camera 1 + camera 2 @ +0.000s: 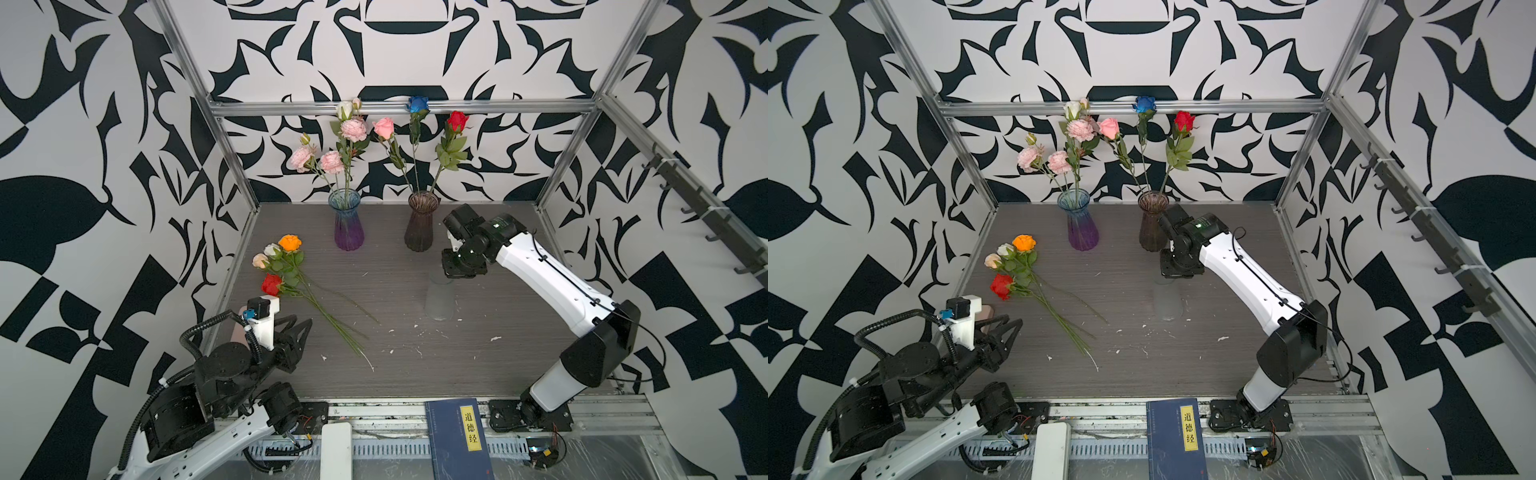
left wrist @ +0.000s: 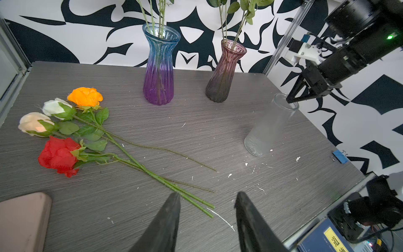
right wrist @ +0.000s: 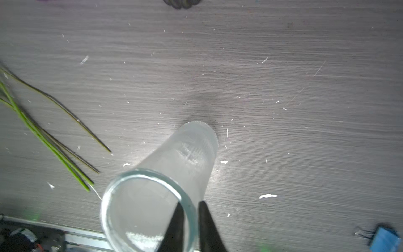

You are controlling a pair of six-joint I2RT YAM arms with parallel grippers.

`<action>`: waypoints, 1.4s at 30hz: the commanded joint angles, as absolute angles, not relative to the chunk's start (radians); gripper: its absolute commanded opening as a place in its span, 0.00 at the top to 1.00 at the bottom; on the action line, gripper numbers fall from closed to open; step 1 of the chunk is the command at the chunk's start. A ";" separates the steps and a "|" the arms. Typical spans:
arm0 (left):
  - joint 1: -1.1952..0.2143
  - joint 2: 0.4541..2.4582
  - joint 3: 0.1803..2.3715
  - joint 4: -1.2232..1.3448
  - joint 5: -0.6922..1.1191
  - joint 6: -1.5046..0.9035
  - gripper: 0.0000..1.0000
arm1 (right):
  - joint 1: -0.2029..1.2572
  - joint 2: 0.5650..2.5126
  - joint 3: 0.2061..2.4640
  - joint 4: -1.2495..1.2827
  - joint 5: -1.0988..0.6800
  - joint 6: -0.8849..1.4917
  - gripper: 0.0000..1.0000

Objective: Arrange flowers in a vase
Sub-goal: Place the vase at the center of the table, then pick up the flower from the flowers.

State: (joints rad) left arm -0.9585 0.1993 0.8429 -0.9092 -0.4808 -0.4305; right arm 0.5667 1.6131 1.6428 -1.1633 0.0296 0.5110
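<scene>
pink block: on the table's left edge, just beside the left claw on its left.
left claw: high over the front left of the table. Its fingers are spread apart and hold nothing.
loose flowers: four lie flat ahead of the left claw: orange rose, white rose, peach rose and red rose. The blooms point away from the claw. The stem ends are well below its tips, to their right, not touching.
blue-purple vase: at the back, well ahead of the left claw. It holds ruffled pink flowers and a pale rose.
brown vase: just beside the right claw, to its left and farther back. It holds a pink rose, a blue rose and a red one.
clear vase: directly under the right claw, base on the table. It stands upright.
right claw: points down at the clear vase's rim, one finger inside the glass and one outside. The gap is narrow, and I cannot tell whether it pinches the wall.
book: on the front rail, behind the right claw.
binder clip: blue, on the table right of the right claw, well apart.
</scene>
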 commanded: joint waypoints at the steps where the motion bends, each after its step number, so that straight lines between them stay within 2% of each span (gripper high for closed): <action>1: -0.954 0.251 0.836 -0.907 -0.514 -0.446 0.49 | 0.557 1.541 1.671 -1.129 0.049 0.523 0.69; 7: -0.954 0.498 0.897 -0.920 -0.488 -0.488 0.47 | 0.511 1.477 1.729 -1.144 0.050 0.507 0.69; 12: -0.899 0.771 0.969 -0.930 -0.427 -0.490 0.44 | 0.408 1.354 1.617 -1.110 0.010 0.488 0.70; 14: -0.772 0.828 0.963 -0.873 -0.280 -0.465 0.44 | 0.345 1.303 1.524 -1.078 -0.040 0.479 0.71; 18: -0.389 0.923 0.928 -0.753 0.120 -0.448 0.49 | 0.210 1.216 1.313 -1.000 -0.156 0.466 0.71; 21: -0.185 0.998 0.910 -0.673 0.312 -0.462 0.56 | 0.160 1.169 1.157 -0.933 -0.185 0.463 0.71; 23: -0.101 1.063 0.914 -0.639 0.355 -0.479 0.64 | 0.158 1.157 1.071 -0.892 -0.178 0.463 0.71; 30: -0.044 1.373 0.997 -0.609 0.220 -0.405 0.65 | 0.159 1.126 0.834 -0.753 -0.213 0.488 0.72; 36: -0.041 1.576 1.068 -0.580 0.117 -0.352 0.67 | 0.160 1.135 0.763 -0.714 -0.169 0.440 0.72; 42: -0.041 1.674 1.132 -0.614 -0.007 -0.308 0.68 | 0.160 1.137 0.745 -0.694 -0.174 0.436 0.72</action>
